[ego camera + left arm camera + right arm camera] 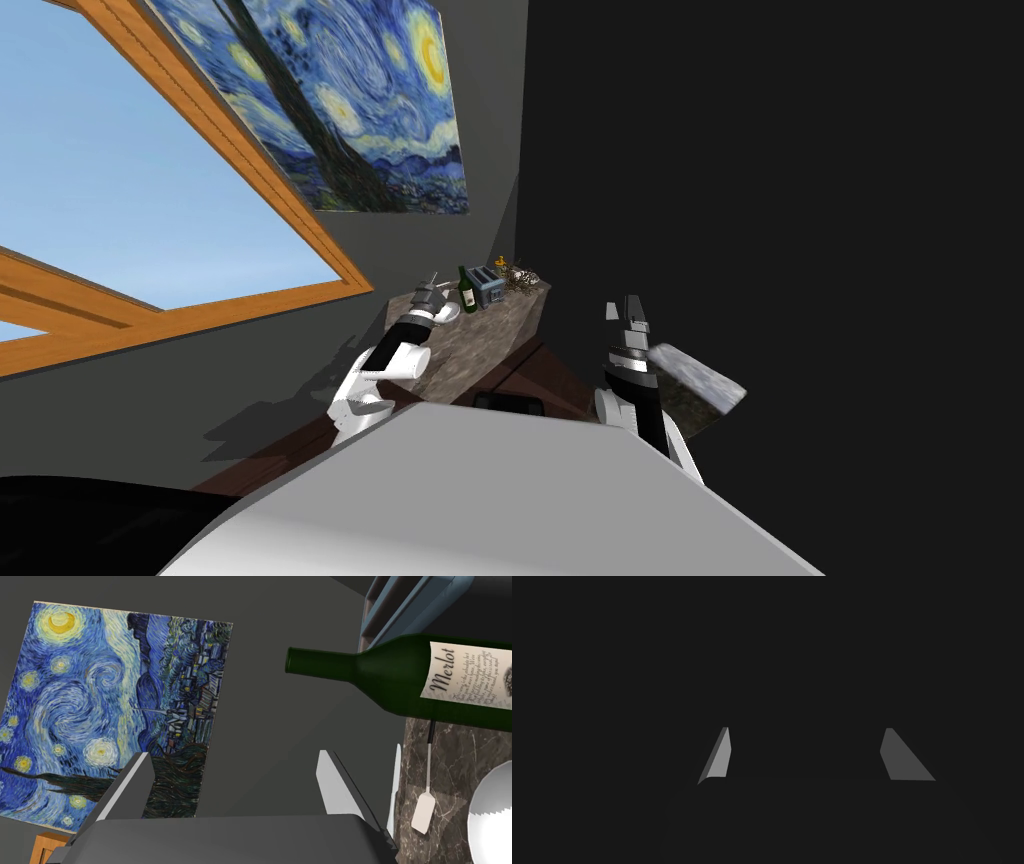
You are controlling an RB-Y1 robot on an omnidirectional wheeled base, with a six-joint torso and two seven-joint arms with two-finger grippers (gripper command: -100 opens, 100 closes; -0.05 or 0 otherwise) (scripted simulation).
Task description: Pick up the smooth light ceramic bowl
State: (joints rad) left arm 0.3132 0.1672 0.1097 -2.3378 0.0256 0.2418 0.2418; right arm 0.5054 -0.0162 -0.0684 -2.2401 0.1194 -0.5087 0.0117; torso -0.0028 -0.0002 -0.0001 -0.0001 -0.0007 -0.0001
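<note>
The light, smooth bowl (449, 313) rests on the dark marbled counter (480, 345) near its window-side end; in the left wrist view a curved part of the bowl (492, 821) lies beside my hand, outside the fingers. My left gripper (433, 282) hovers over that end of the counter, just past the bowl. In its wrist view the left gripper (232, 773) stands open with nothing between the fingers, which face the grey wall. My right gripper (624, 308) is raised off to the right, away from the counter, and in its wrist view the right gripper (807, 748) is open before a dark surface.
A green wine bottle (415, 681) stands close beyond the bowl, with a blue-grey toaster (415, 606) behind it. A white spatula-like utensil (425, 808) lies on the counter by the bowl. Small clutter (520, 278) sits at the far end. A large painting (350, 100) hangs on the wall.
</note>
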